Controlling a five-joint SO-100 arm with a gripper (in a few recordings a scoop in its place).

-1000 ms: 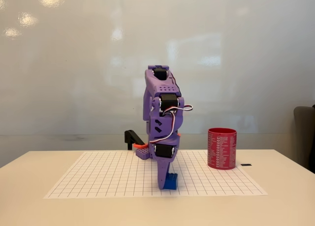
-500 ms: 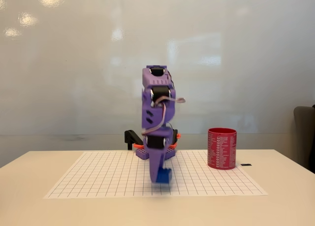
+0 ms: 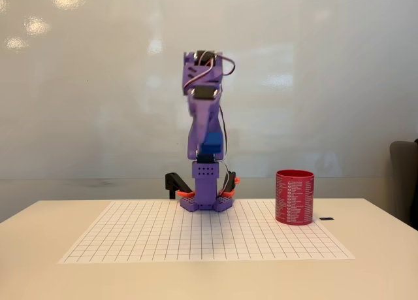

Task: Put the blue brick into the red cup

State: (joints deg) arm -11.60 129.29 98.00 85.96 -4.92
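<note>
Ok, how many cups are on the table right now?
1. The red cup stands upright on the table at the grid sheet's right side, right of the arm's base; nothing seems hidden.

claw (image 3: 208, 150) raised, gripping blue brick (image 3: 211, 145) | red cup (image 3: 294, 197) at right

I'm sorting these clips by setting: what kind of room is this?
Probably an office or meeting room used for robot tests: a glossy whiteboard wall, a table with a grid sheet, and a chair's edge.
</note>
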